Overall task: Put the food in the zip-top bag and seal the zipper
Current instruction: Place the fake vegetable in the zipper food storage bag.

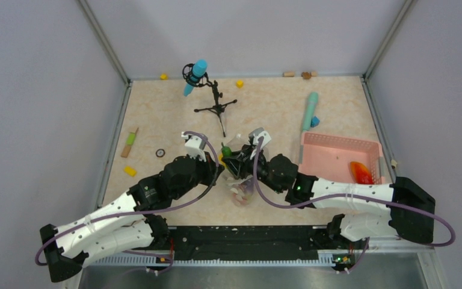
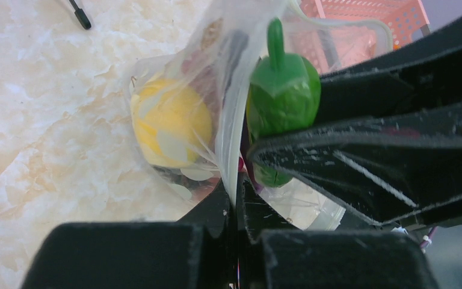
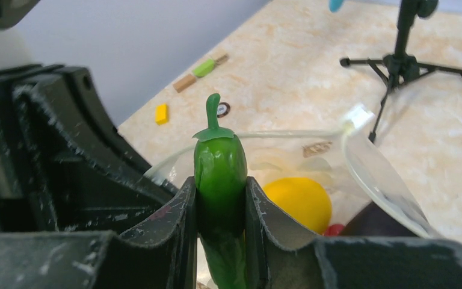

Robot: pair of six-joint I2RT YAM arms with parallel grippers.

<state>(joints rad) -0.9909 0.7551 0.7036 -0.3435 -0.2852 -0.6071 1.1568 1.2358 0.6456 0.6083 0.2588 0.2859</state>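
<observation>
The clear dotted zip-top bag (image 1: 241, 188) stands held up at mid-table with its mouth open. My left gripper (image 2: 237, 191) is shut on the bag's rim (image 2: 233, 129). My right gripper (image 3: 221, 212) is shut on the green vegetable (image 3: 219, 174), a pepper with its stem up, at the bag's mouth; it also shows in the left wrist view (image 2: 283, 90) and from above (image 1: 225, 149). A yellow lemon (image 2: 171, 123) lies inside the bag, also in the right wrist view (image 3: 299, 201), with a red piece (image 3: 335, 229) beside it. The zipper strip (image 3: 289, 134) runs along the open rim.
A pink lattice basket (image 1: 337, 158) at the right holds a red-orange piece (image 1: 361, 173). A black mini tripod with a cyan cylinder (image 1: 213, 99) stands behind the bag. A teal tube (image 1: 309, 111), small yellow blocks (image 1: 130, 171) and a green-and-wood stick (image 1: 130, 142) lie around.
</observation>
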